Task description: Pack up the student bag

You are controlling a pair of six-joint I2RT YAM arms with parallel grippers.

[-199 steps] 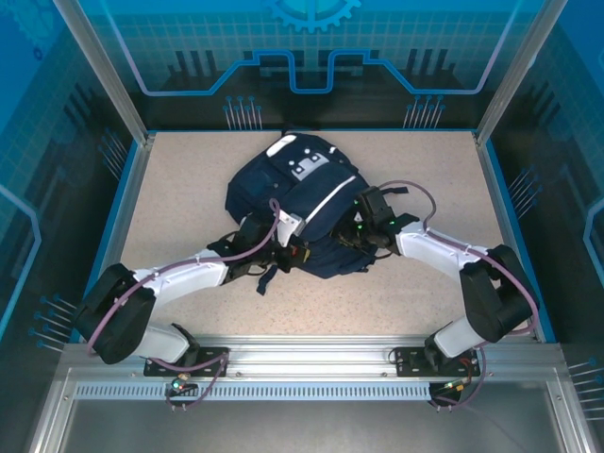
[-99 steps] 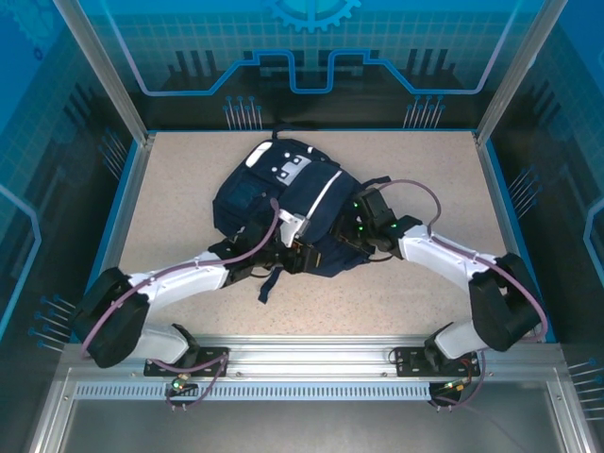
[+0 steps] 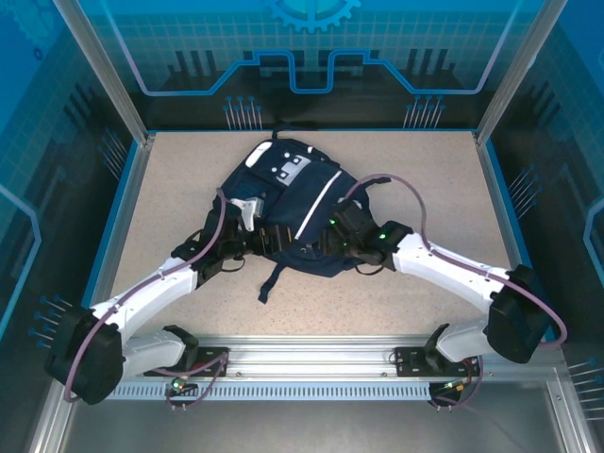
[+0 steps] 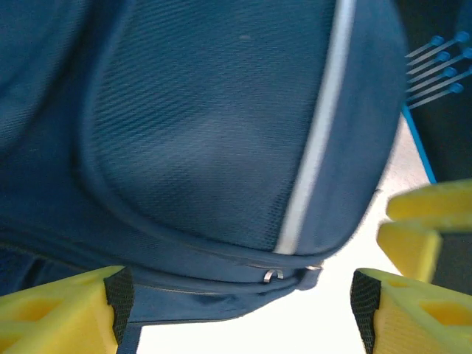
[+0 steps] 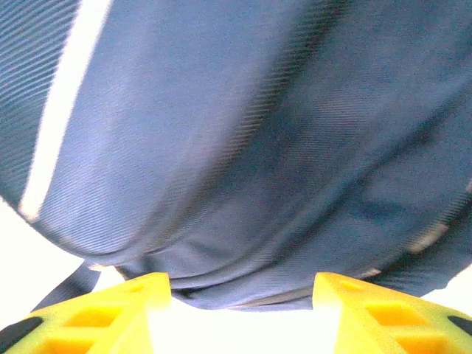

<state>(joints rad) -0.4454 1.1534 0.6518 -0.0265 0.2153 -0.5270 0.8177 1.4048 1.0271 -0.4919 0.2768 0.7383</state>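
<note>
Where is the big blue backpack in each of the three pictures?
Top external: the student bag lies in the middle of the table.
Left wrist: the bag is close up, across the top and middle.
Right wrist: the bag is close up, across the top and middle.
Shared landmark: its white stripe, right of centre from above, right in the left wrist view, upper left in the right wrist view.

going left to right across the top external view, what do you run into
left arm → left gripper at the bag's near-left edge → student bag in the middle → right gripper at its near-right edge → right arm
</note>
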